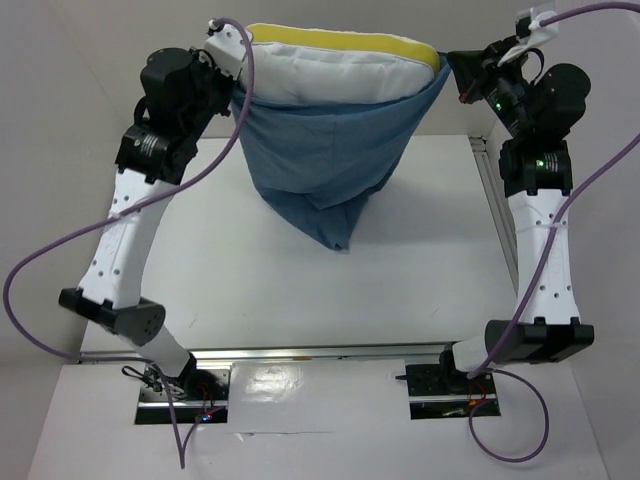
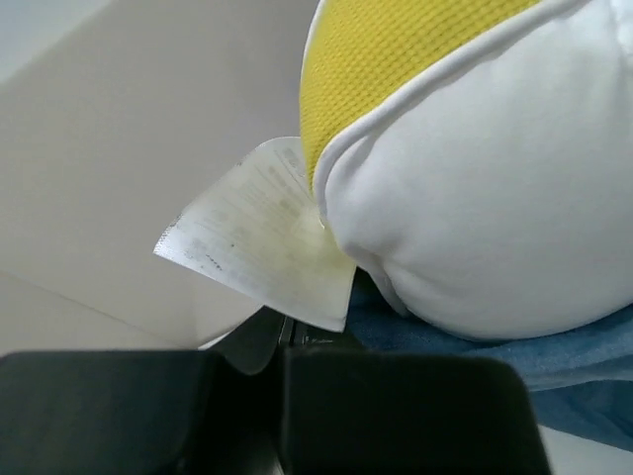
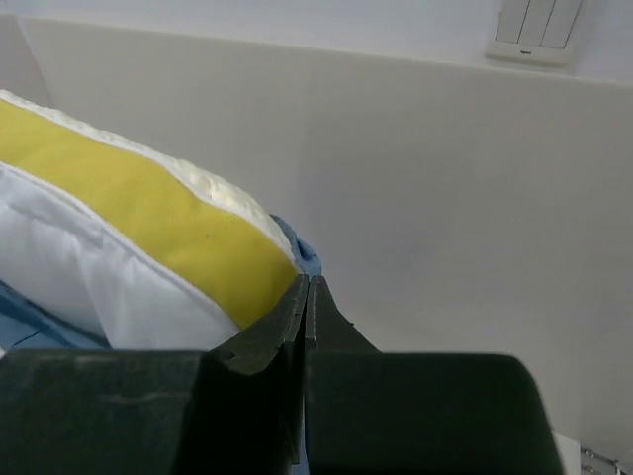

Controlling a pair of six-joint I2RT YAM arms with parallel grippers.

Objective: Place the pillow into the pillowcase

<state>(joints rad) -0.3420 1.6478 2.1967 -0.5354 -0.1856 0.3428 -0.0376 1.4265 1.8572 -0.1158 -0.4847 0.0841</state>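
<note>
Overhead, pillow [image 1: 340, 62] long axis left-to-right, yellow edge up, in hanging pillowcase [image 1: 330, 160] mouth, left gripper [image 1: 238, 90] and right gripper [image 1: 452, 62] pinched tight on pillowcase's top corners, left wrist, label [image 2: 262, 237] above pillowcase, right wrist, pillow's yellow edge above pillowcase rim

The pillow [image 1: 340, 68] is smooth white cloth, and its edge band [image 2: 396, 69] is yellow, finely dimpled mesh. Its tag [image 2: 262, 233] looks thin, stiff and half translucent. The pillowcase [image 1: 320, 160] is matt blue cloth, wrinkled. The table [image 1: 420, 270] is white, smooth and matt.
</note>
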